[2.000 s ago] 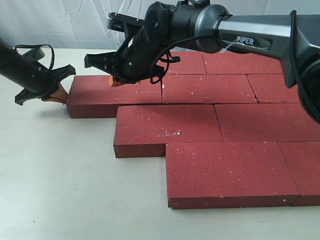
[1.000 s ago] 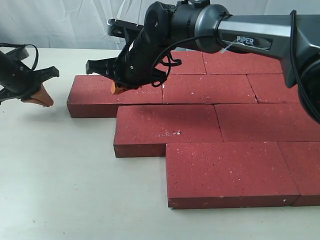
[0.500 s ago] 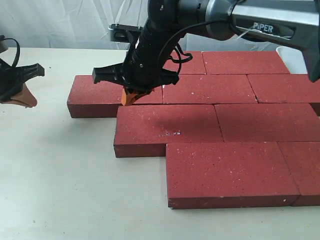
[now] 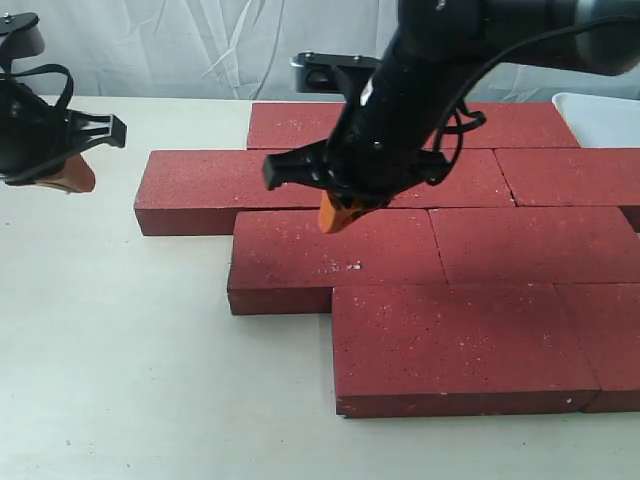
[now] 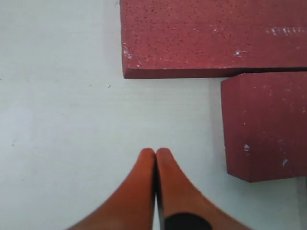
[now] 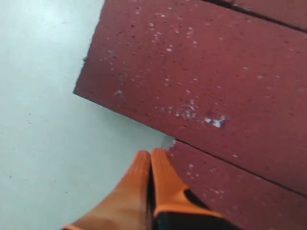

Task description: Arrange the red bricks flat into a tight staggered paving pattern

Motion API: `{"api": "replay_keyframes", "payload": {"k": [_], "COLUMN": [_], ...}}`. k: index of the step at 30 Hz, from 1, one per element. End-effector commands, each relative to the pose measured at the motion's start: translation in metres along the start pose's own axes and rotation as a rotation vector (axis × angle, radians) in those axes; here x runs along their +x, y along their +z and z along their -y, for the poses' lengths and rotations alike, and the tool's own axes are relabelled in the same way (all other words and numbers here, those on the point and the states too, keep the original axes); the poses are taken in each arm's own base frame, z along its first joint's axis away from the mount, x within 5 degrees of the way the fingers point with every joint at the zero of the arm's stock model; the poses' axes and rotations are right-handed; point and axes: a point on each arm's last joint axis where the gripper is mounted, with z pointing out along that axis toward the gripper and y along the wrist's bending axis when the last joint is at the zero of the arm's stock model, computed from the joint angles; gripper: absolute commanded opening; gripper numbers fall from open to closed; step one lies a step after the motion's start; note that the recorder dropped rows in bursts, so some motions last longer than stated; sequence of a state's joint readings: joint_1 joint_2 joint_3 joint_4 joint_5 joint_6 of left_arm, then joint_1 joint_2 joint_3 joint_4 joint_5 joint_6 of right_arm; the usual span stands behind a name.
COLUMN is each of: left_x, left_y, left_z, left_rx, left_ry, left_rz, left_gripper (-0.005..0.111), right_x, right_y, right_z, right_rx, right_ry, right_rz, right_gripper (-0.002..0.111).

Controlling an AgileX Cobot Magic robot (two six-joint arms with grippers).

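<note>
Across the surface's (image 4: pixel 120 350) right side, looking at bricks (image 4: pixel 460 345) lying flat in stepped rows, edges touching: dark red, rough, white-specked. Probably handling as heavy, stiff and gritty, so better pushing on an end face than lifting. Hovering, tips pressed together and holding nothing: left pincer (image 4: pixel 68 175) near the leftmost brick's end, right pincer (image 4: pixel 338 213) above the middle rows.

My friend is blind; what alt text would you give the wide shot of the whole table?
Flat red bricks lie in four staggered rows, packed close, on a pale table. A black robot arm reaches over them, its right gripper shut, orange tips pointing down near the middle; the left gripper, also shut, hangs over bare table to the left.
</note>
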State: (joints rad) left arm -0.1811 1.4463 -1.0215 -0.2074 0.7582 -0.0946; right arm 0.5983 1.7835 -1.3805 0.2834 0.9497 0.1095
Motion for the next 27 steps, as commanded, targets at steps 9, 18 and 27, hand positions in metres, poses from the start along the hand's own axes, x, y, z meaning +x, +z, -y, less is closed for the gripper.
{"api": "replay_keyframes", "payload": {"k": [9,18,27], "left_x": [0.012,0.019,0.038], "left_y": [-0.021,-0.056,-0.064], "left_z": [0.019,0.014,0.001], "left_rx": [0.032,-0.012,-0.084], "left_ry": [0.046,0.127,0.207], "left_rz": [0.014,0.147,0.219], "left_gripper": [0.0,0.0,0.0], "right_x": [0.085,0.129,0.149], "right_y": [-0.079,-0.111,-0.125], "right_z": [0.112,0.143,0.137], "right_rx": [0.146,0.233,0.312], "right_ry": [0.255,0.35,0.284], "right_rz": [0.2,0.295,0.356], "right_gripper": [-0.001,-0.001,-0.001]}}
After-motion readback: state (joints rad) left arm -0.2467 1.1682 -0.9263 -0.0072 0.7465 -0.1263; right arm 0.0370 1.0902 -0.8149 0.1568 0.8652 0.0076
